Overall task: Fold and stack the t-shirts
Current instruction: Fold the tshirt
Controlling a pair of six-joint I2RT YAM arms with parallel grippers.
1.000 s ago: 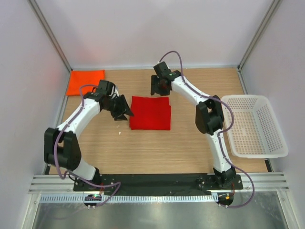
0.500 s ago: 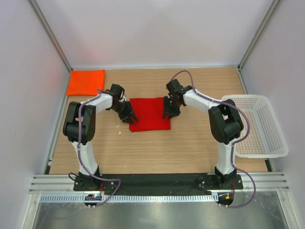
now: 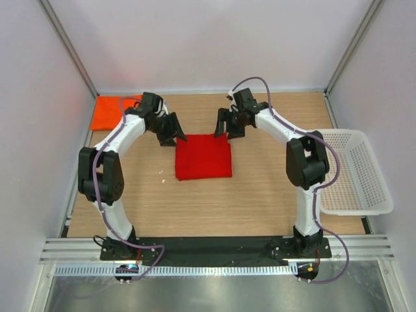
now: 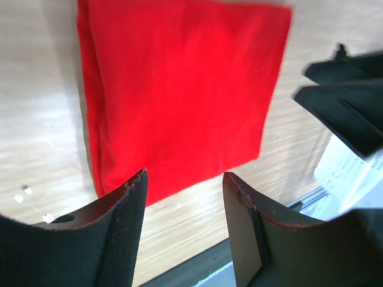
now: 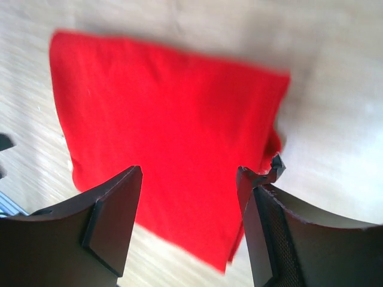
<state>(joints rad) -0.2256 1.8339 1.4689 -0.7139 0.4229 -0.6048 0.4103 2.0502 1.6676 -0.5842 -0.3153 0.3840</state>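
Folded red t-shirt (image 3: 203,157) lies flat, square, at worktop (image 3: 260,195) centre. left hand (image 3: 177,135) at its far-left corner, right hand (image 3: 225,130) at far-right corner. Both hands part open, nothing gripped; red cloth shows through gap between fingers. Folded orange t-shirt (image 3: 110,112) in far-left worktop corner, well apart from red one.

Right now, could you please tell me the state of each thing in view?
red t-shirt: folded, lying flat on the table, not held.
orange t-shirt: folded, in the far left corner, not stacked with the red one.
white basket: upright at the right edge, empty.
left fingers: open, holding nothing, over the red t-shirt.
right fingers: open, holding nothing, over the red t-shirt.
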